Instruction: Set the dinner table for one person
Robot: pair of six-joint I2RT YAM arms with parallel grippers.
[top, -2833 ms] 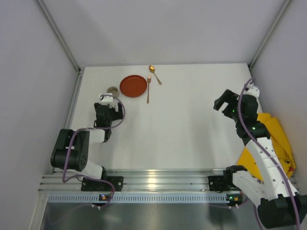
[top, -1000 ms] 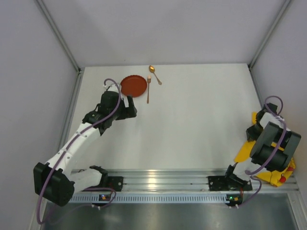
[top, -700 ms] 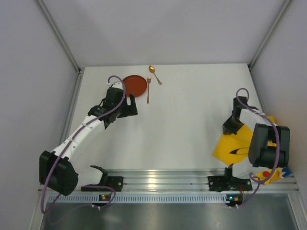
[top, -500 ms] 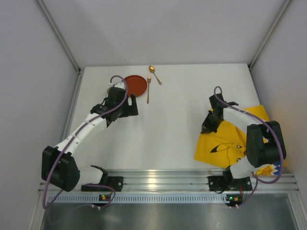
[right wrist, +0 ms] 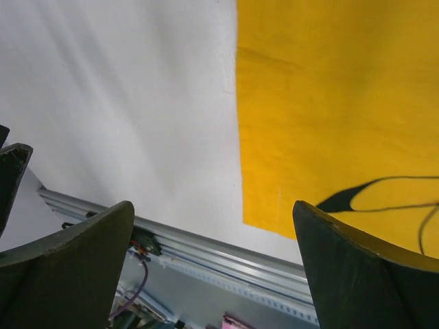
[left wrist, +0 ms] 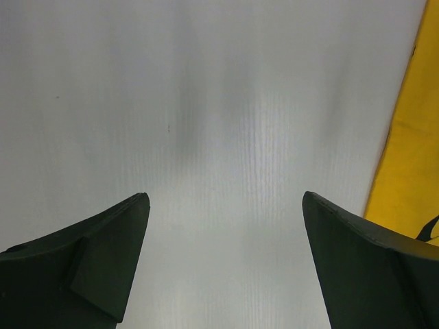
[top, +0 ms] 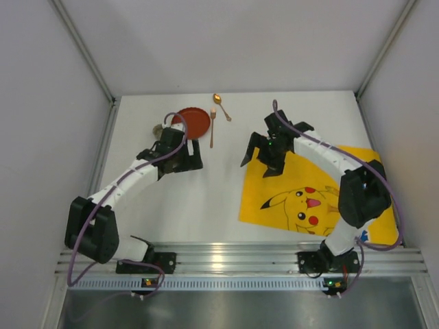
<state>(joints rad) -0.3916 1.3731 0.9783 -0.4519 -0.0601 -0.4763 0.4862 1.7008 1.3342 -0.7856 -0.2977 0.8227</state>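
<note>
The big white table has a yellow mat lying flat on its right half. The mat has a cartoon on it and comes close to the near edge and the right edge. The red plate, the fork and the spoon sit together by the far edge, left of the middle. A small cup peeks out behind the left arm, just beside the plate.

The right gripper hangs over the far left corner of the mat. Its jaws are wide apart and hold nothing. The left gripper is also wide and holds nothing. It sits over bare table just in front of the plate.

What could go wrong? I think the right gripper could catch the mat corner as it pulls away and bunch it up or drag it crooked. The left gripper is so near the plate that a bump could push the plate into the fork. The fork and spoon lie flat and thin, so they may slip when grabbed.

Half a second ago the mat was smaller and partly folded, closer to the right edge, with the right gripper pinching it. Now it is spread out further toward the middle, and the gripper has let go. The plate, fork and spoon have not moved.
</note>
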